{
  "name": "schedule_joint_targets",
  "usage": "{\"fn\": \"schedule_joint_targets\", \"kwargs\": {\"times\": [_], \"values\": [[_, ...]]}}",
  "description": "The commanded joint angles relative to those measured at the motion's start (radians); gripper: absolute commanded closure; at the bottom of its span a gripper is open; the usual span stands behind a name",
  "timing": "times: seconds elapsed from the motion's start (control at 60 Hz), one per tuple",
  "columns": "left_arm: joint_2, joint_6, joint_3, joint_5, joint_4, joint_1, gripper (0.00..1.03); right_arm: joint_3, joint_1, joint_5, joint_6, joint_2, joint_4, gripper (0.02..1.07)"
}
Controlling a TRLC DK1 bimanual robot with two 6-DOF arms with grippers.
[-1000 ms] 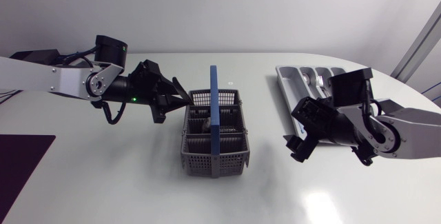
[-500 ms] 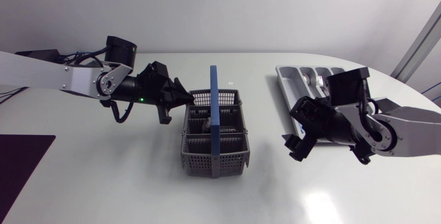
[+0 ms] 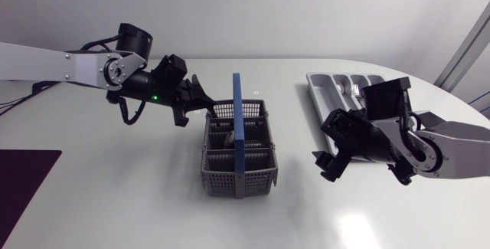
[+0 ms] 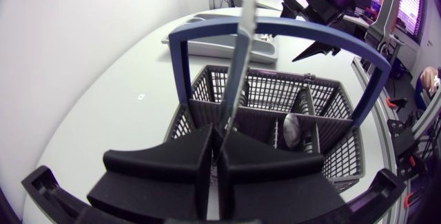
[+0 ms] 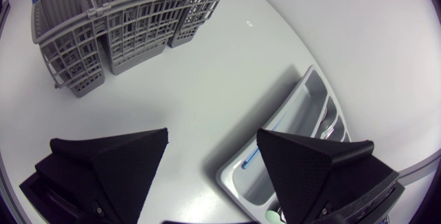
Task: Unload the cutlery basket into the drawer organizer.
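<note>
The grey cutlery basket [image 3: 230,159] with its blue handle [image 3: 239,126] stands mid-table. My left gripper [image 3: 200,100] is at the basket's far left corner. In the left wrist view it [image 4: 215,156] is shut on a long silver piece of cutlery [image 4: 238,58], apparently a knife, standing up out of the basket [image 4: 324,93]. A spoon [image 4: 293,127] rests in a compartment beside it. The grey drawer organizer [image 3: 325,88] lies at the far right with a fork [image 3: 357,90] in it. My right gripper [image 3: 331,145] hangs open and empty near the organizer's front end [image 5: 303,134].
In the right wrist view the basket [image 5: 117,24] stands ahead of my right gripper [image 5: 210,158], with bare white table between them. A blue-handled item [image 5: 262,154] lies in one organizer slot. A dark mat [image 3: 23,184] covers the table's front left corner.
My left gripper has shifted right to the basket's corner and closed on the silver cutlery. The right arm has barely moved.
</note>
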Motion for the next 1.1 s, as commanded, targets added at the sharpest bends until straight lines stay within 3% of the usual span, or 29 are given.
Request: {"fn": "schedule_joint_targets", "kwargs": {"times": [0.0,0.4,0.783,1.083], "values": [[-0.06,0.022,0.065,0.02,-0.037,-0.001,1.0,-0.029,0.015,0.009,0.027,-0.029,0.006,0.14],[-0.302,0.008,0.134,0.02,-0.221,0.001,1.0,-0.037,0.039,0.009,0.038,-0.175,-0.088,0.14],[-0.523,0.005,0.164,0.02,-0.516,-0.006,1.0,0.028,0.085,-0.034,0.092,-0.348,-0.277,0.14],[-0.6,-0.072,0.177,0.02,-0.643,-0.177,1.0,0.046,0.082,-0.133,0.113,-0.462,-0.424,0.14]]}}
